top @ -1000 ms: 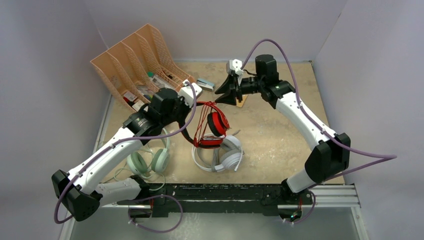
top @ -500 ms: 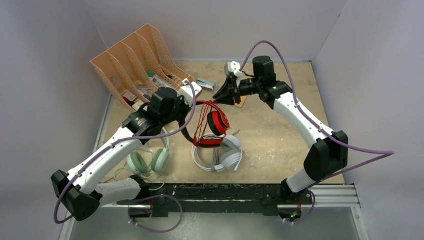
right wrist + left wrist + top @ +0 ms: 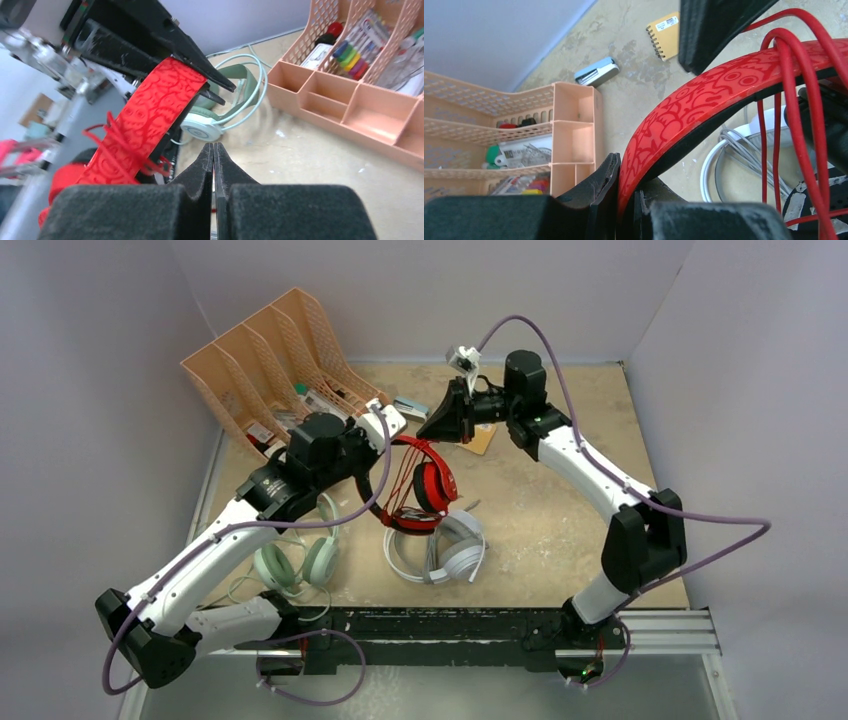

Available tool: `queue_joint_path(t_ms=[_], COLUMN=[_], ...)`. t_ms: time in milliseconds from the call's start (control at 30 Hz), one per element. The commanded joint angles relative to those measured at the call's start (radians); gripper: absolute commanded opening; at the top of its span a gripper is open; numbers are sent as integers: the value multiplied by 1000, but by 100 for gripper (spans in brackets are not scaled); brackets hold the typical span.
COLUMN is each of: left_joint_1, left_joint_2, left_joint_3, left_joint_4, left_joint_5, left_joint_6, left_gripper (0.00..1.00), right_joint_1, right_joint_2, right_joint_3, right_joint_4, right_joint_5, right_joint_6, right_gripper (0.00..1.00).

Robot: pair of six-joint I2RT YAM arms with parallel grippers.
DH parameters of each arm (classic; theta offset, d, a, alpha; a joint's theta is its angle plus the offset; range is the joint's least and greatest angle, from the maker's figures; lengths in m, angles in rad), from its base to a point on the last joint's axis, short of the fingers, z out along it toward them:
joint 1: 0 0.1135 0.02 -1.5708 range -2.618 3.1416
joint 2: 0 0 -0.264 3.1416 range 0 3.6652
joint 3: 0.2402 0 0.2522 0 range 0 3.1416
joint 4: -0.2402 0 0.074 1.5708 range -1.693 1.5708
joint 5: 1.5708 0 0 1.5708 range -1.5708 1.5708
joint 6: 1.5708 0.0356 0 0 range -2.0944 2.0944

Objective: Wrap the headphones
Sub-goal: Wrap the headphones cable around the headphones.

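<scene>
Left tool (image 3: 626, 172) clamps red headphones (image 3: 724, 85) by their patterned, cord-wrapped band; right tool (image 3: 213, 147) pinched together.

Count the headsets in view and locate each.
3: red headset held aloft in the left gripper's jaws, white headset on the table below it, mint-green headset lying near-left.

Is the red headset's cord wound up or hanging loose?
Wound, at least partly: several strands of red cord loop over the headband, which the left gripper clamps.
</scene>
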Motion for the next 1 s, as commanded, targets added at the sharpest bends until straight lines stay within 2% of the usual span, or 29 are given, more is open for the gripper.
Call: queue_joint_path(t_ms=[0, 100, 267, 367, 500, 633, 833, 967], left_joint_1=[4, 4, 2, 2, 3, 3, 4, 4], left_joint_2=[5, 18, 40, 52, 59, 40, -12, -51], left_joint_3=[62, 66, 94, 104, 109, 83, 22, -31], left_joint_4=[147, 192, 217, 223, 236, 262, 270, 269], left_joint_5=[85, 93, 49, 1, -23, -33, -1, 1], left_joint_6=[101, 118, 163, 189, 200, 191, 136, 13], left_gripper=[0, 0, 0, 0, 0, 0, 0, 0], right_joint_1=[18, 33, 50, 71, 82, 82, 62, 27], right_joint_2=[41, 64, 87, 91, 78, 45, 4, -14], right_joint_3=[-14, -41, -75, -77, -80, -76, 48, 109], right_joint_4=[350, 513, 667, 702, 632, 504, -61, -286], right_joint_5=[10, 24, 51, 53, 56, 33, 128, 207], right_joint_6=[505, 697, 912, 967, 957, 861, 439, 268], right_gripper=[0, 0, 0, 0, 0, 0, 0, 2])
